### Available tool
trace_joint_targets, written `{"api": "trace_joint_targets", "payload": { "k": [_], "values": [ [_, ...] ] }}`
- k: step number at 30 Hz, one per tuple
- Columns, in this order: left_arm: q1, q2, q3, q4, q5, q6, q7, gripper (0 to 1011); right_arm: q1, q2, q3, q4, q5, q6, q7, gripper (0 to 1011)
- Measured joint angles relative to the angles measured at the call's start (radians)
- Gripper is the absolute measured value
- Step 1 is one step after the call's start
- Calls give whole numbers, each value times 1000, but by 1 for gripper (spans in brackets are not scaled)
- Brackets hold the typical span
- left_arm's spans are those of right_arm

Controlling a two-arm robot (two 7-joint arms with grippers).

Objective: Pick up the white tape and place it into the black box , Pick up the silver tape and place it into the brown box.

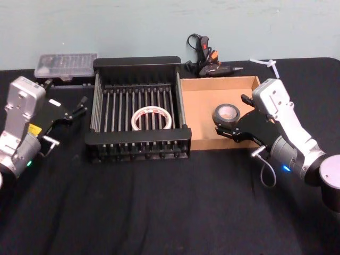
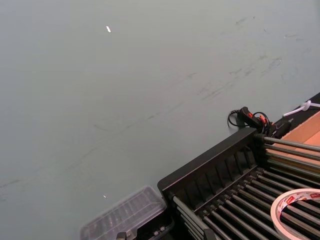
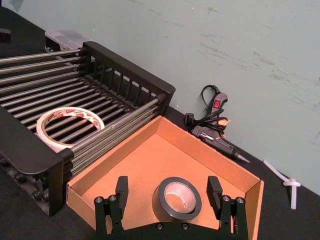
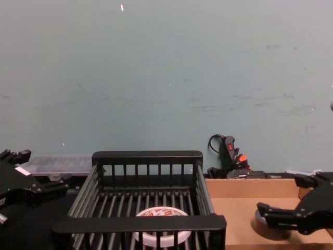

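The white tape with its red-printed label lies flat on the slatted floor of the black box, also seen in the right wrist view as the tape inside the crate. The silver tape rests on the floor of the brown box. My right gripper is open and is above the silver tape, its fingers clear of the roll on both sides. To the left of the crate, my left gripper is open and holds nothing.
A black-and-orange glue gun with a coiled cord lies behind the brown box. A clear plastic case sits at the back left, and a white plastic piece at the back right. Black cloth covers the table's front.
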Motion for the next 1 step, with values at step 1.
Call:
{"api": "trace_joint_targets", "payload": {
  "k": [1],
  "values": [
    [0, 0, 0, 0, 0, 0, 0, 1001, 0, 0, 0, 0, 0, 0, 0, 1002]
  ]
}}
